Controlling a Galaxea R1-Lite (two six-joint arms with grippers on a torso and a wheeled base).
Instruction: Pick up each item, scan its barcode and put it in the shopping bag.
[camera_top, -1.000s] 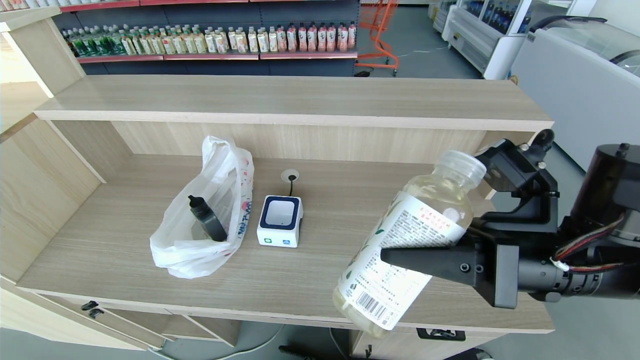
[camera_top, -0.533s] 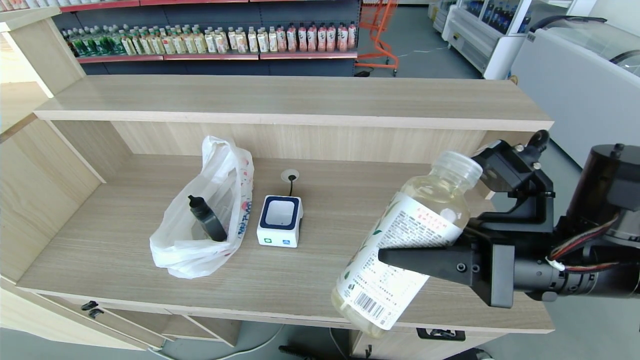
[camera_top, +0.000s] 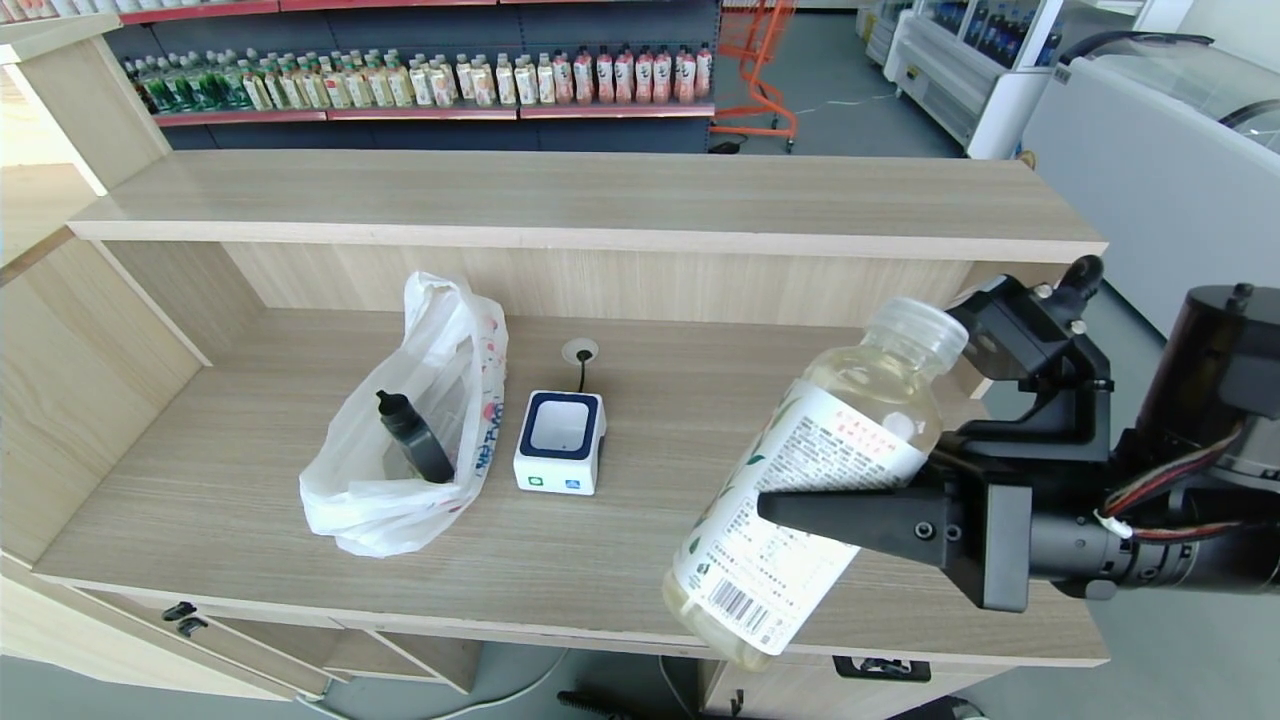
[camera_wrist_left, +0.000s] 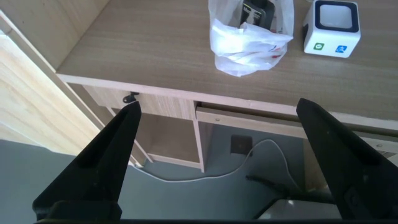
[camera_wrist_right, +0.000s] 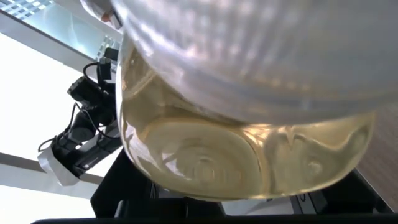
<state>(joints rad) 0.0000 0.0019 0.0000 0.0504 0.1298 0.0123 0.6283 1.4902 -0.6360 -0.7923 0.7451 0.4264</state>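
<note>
Nearest: the left gripper (camera_wrist_left: 214, 168) hangs out in front of the counter's (camera_top: 650, 400) near edge, its two dark fingers (camera_wrist_left: 93, 168) spread wide with nothing between them.

At the near right, the right gripper (camera_top: 800, 490) is clamped across the label of a clear plastic bottle (camera_top: 815, 480) of pale yellow drink. The bottle is tilted, with its clear cap up and toward the far right and its base down over the counter's front edge. A barcode (camera_top: 740, 605) near the base faces upward. The right wrist view looks along the bottle from its cap end, with liquid pooled in it. The bottle is held in the air, well apart from the scanner and to its right.

Mid-counter: a white plastic shopping bag (camera_top: 400, 450) stands slumped open, with a dark bottle (camera_top: 415, 438) leaning inside it. Just beside the bag, on its right, sits a small white scanner (camera_top: 560, 440) with a dark-framed window on top. Its cable runs back into a round hole (camera_top: 580, 350) in the counter.

Behind: a raised wooden ledge (camera_top: 590, 195) spans the counter's far side.

Farthest: store shelves (camera_top: 420, 80) lined with drink bottles, an orange rack (camera_top: 760, 70), and white freezers (camera_top: 1150, 130) at the right.
</note>
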